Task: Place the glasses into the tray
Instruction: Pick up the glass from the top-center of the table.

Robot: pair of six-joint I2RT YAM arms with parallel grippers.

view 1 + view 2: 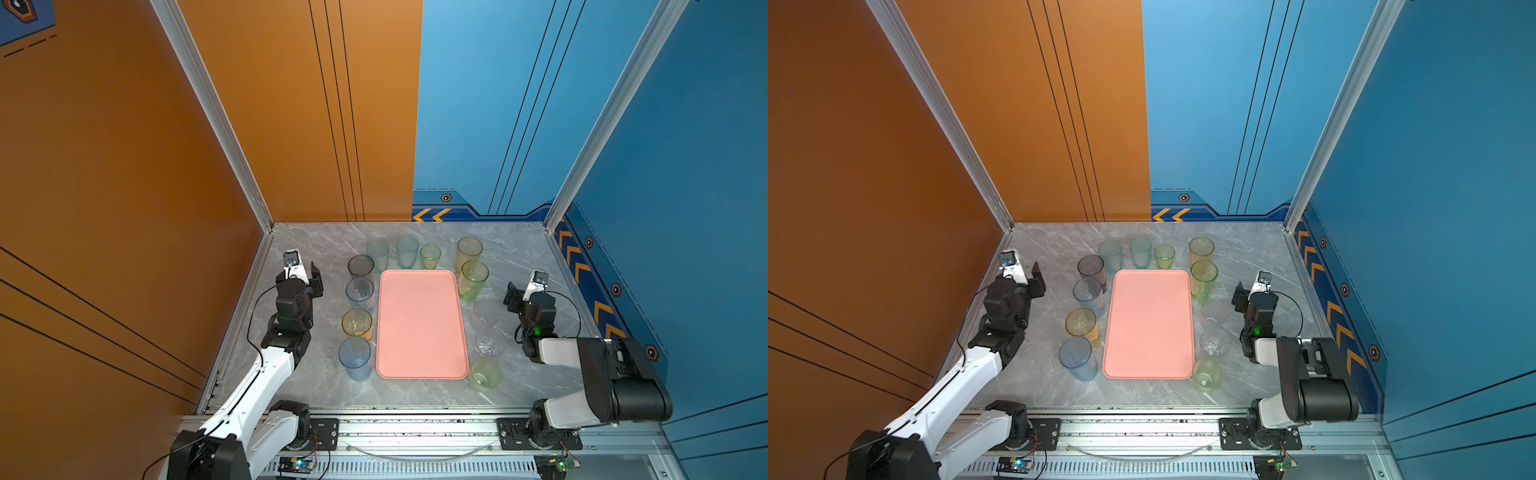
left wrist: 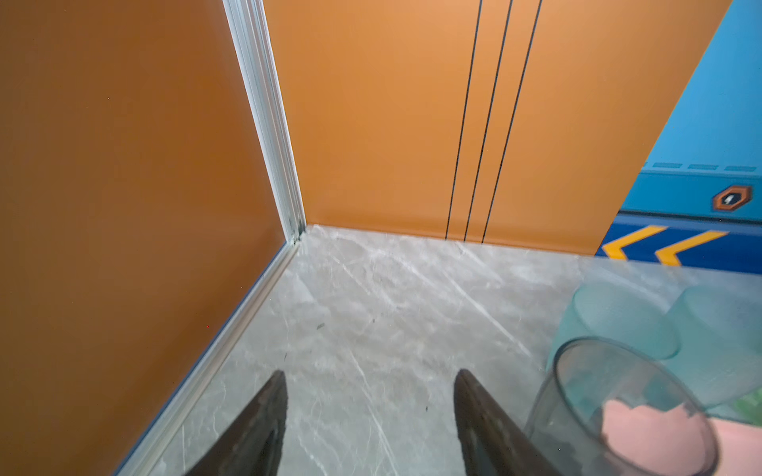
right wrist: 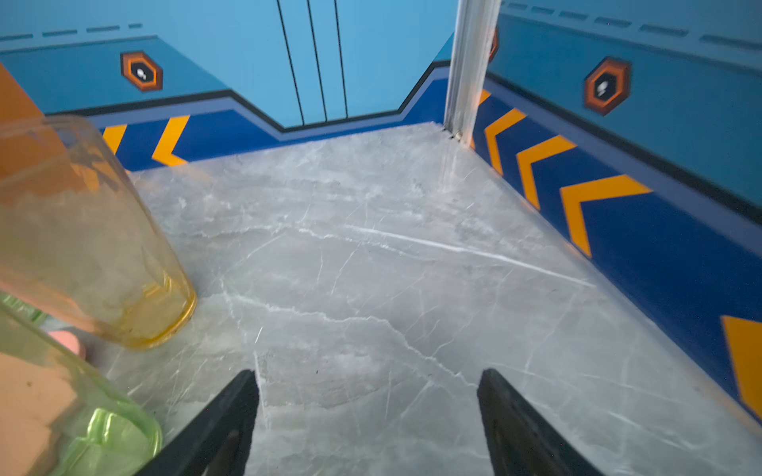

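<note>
The salmon-pink tray (image 1: 422, 324) (image 1: 1148, 324) lies flat mid-table with nothing on it. Several glasses stand around it: a grey one (image 1: 360, 268), amber (image 1: 356, 323) and blue (image 1: 354, 357) on its left, teal ones (image 1: 406, 250) behind, tall amber (image 1: 468, 251) and green (image 1: 473, 278) at the far right corner, a clear one (image 1: 489, 343) on the right. My left gripper (image 1: 309, 274) (image 2: 371, 375) is open over bare table, just left of the grey glass (image 2: 618, 412). My right gripper (image 1: 512, 293) (image 3: 367, 373) is open over bare table, right of the tall green glass (image 3: 62, 391).
The orange wall and its aluminium floor rail (image 2: 231, 342) run close along the left gripper. The blue wall with yellow chevrons (image 3: 598, 198) stands beyond the right gripper. Both arm bases sit on the front rail (image 1: 415, 432).
</note>
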